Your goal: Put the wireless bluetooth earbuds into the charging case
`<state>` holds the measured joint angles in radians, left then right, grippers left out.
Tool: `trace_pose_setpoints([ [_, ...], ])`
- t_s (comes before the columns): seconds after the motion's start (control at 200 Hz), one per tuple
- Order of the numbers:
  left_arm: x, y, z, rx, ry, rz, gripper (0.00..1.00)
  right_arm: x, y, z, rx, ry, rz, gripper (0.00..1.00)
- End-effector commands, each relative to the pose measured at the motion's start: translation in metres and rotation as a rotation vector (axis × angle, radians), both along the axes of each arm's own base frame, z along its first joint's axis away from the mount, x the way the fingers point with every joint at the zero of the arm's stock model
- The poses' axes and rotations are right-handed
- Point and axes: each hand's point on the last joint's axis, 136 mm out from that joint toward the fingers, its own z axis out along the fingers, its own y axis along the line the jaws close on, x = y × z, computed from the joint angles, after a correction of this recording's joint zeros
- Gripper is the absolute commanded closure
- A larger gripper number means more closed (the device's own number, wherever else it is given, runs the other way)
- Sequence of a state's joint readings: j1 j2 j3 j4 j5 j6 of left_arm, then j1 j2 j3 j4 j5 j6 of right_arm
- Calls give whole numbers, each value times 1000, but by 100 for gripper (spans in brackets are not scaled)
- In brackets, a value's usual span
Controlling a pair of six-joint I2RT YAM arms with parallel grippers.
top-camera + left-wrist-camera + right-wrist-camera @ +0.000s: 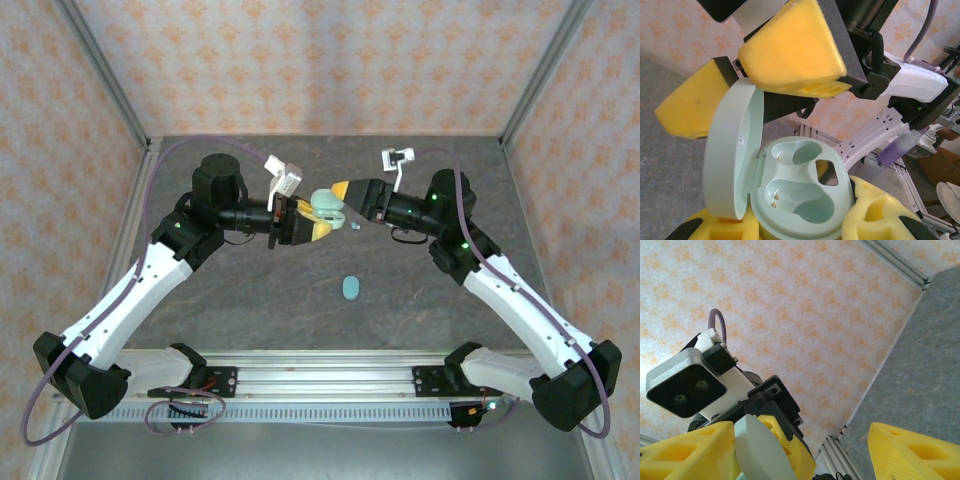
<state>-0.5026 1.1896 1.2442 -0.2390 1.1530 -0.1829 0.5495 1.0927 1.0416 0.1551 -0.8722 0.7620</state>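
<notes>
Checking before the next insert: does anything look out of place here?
Yes. The open charging case in the left gripper has both wells empty, while a tiny teal piece, probably an earbud, seems to lie loose on the table.

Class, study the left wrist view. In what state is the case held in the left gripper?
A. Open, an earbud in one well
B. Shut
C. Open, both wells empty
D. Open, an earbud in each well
C: the case has its lid swung up, and both wells lie bare down to their contacts.
</notes>
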Motion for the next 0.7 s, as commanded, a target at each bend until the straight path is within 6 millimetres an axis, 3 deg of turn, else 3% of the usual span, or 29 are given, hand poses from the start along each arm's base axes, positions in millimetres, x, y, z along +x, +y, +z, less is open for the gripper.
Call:
trace_pose_setpoints([
  [0.0, -7, -2, 29, -56, -87, -38, 97, -15, 7, -2, -11, -49, 59, 29],
  [0.19, -7, -2, 29, -55, -85, -39, 97, -15, 8, -4, -25, -63, 58, 32],
  [0.315, -7, -2, 25, -46, -84, -39, 97, -11, 6, -6, -55, -71, 27, 55],
  [0.42, -8, -1, 20, -28, -83, -42, 97, -10, 4, -4, -62, -96, 16, 68],
  [0.56, -9, 1, 9, 12, -90, -38, 95, -10, 2, 1, -64, -144, 1, 77],
  [0.696, -7, 4, -4, 59, -100, -19, 81, -12, -1, 5, -70, -212, -22, 82],
])
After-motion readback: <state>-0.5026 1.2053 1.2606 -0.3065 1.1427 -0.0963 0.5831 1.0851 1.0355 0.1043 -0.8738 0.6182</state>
